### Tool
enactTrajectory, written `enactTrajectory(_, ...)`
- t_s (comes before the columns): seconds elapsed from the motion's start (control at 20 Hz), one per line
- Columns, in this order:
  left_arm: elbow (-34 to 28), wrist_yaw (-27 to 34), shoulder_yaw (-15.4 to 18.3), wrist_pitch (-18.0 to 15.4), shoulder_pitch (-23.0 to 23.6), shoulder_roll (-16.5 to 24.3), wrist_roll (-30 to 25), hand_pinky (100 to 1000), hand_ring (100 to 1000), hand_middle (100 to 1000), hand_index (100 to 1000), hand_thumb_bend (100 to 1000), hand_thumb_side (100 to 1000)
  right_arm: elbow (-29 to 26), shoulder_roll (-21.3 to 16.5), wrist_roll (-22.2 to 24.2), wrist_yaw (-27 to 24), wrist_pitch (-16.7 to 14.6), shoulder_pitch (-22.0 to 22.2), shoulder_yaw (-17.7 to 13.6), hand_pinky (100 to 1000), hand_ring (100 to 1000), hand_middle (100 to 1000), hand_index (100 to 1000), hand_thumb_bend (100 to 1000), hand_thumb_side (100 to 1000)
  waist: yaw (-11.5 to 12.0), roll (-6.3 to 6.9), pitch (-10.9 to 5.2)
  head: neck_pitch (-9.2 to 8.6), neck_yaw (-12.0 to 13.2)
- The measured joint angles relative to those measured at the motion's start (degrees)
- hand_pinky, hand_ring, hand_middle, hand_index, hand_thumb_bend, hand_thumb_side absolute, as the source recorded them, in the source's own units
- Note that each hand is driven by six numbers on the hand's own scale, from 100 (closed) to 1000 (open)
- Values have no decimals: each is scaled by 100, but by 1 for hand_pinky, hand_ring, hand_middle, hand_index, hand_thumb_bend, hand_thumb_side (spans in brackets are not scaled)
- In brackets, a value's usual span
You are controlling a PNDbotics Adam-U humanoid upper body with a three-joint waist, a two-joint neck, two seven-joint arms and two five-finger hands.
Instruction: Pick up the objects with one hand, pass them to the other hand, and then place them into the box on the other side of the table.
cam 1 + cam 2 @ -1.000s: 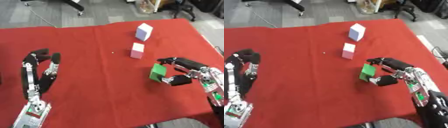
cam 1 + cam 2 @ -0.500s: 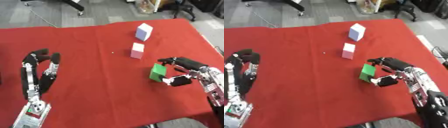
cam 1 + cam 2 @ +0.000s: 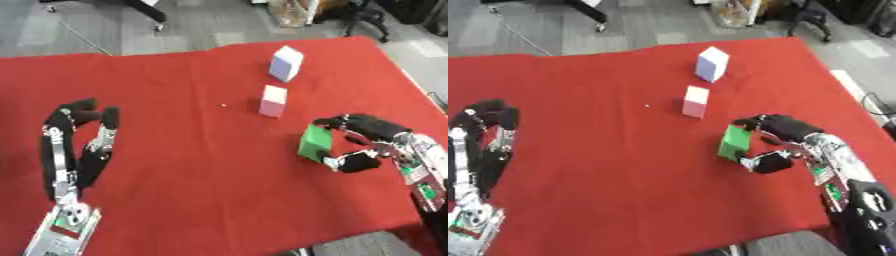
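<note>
A green block stands on the red table at the right. My right hand is just to its right, fingers arched over the block's upper right corner and thumb below its lower right corner. The block sits at the mouth of that gap, and I cannot tell whether the tips touch it. A pink and white block stands mid-table, with a pale lavender block behind it. My left hand rests open at the lower left, fingers up.
The red cloth ends at the far edge and at the right edge, with grey floor beyond. Chair legs and a cardboard item stand on the floor behind the table.
My right hand's thumb has crept slightly left toward the green block. The block and my left hand have barely moved.
</note>
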Motion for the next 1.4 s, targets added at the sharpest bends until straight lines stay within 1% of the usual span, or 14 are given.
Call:
enactTrajectory(0.1, 0, 1, 0, 5, 0, 0, 4, 740, 588, 591, 677, 669, 740, -5, 2, -288, -35, -15, 2, -1, 853, 763, 478, 845, 100, 361, 0, 0, 0, 0, 0)
enactTrajectory(0.15, 0, 1, 0, 5, 1, 0, 5, 740, 588, 591, 677, 669, 740, -11, 3, -432, -78, -24, 3, -1, 843, 745, 427, 814, 100, 304, -1, 0, 0, 0, -1)
enactTrajectory(0.2, 0, 2, 0, 7, 1, 0, 7, 740, 588, 591, 677, 669, 740, -18, 5, -582, -155, -43, 4, -1, 839, 740, 411, 806, 100, 295, -1, 0, 0, 0, -1)
enactTrajectory(0.35, 0, 6, -1, 10, 1, 0, 11, 740, 588, 591, 677, 668, 740, -86, 9, -1005, -527, -132, 14, -1, 828, 721, 356, 775, 100, 257, -4, 0, 0, 0, -1)
enactTrajectory(0.4, 1, 11, -1, 11, 1, 0, 13, 740, 587, 590, 677, 668, 740, -116, 11, -1119, -670, -169, 17, -1, 825, 715, 342, 764, 100, 284, -5, 0, 0, 0, -1)
enactTrajectory(0.45, 2, 18, -1, 12, 1, 0, 16, 740, 587, 590, 677, 668, 740, -153, 13, -1218, -811, -201, 25, -1, 823, 711, 332, 755, 100, 243, -6, 0, 0, 0, -1)
enactTrajectory(0.6, 13, 31, -1, 9, 5, 0, 29, 740, 587, 590, 676, 666, 740, -312, 18, -1418, -1193, -265, 28, -1, 817, 703, 314, 730, 100, 232, -9, 0, 0, 0, -1)
enactTrajectory(0.8, 79, 58, -1, -2, 6, 0, 65, 739, 585, 589, 677, 663, 738, -616, 63, -1516, -1685, -278, 29, -1, 805, 690, 294, 698, 100, 235, -11, 0, 0, 0, 1)
enactTrajectory(1.0, 182, 79, 14, 52, -8, 14, 151, 740, 586, 590, 678, 664, 720, -1068, 117, -1532, -2416, -171, 26, 41, 795, 681, 286, 684, 100, 259, -20, 0, 0, 0, 28)
enactTrajectory(1.15, 290, 7, 41, 180, -98, 97, 214, 741, 588, 592, 682, 664, 685, -1451, 187, -1428, -3133, 75, -18, 162, 789, 677, 281, 681, 100, 303, -39, 0, 0, 0, 81)
enactTrajectory(1.25, 375, -122, 41, 313, -167, 162, 240, 741, 588, 592, 682, 664, 685, -1690, 258, -1285, -3621, 294, -79, 267, 789, 677, 281, 681, 100, 303, -43, 0, 0, 0, 124)
enactTrajectory(1.35, 431, -247, 40, 416, -200, 185, 258, 741, 588, 592, 682, 664, 685, -1888, 276, -1141, -3978, 490, -101, 319, 789, 677, 281, 681, 100, 303, -46, 0, 0, 0, 156)
enactTrajectory(1.4, 444, -286, 40, 449, -203, 192, 266, 763, 637, 617, 719, 669, 603, -1952, 277, -1083, -4099, 565, -104, 323, 778, 666, 278, 676, 100, 390, -47, 0, 0, 0, 162)
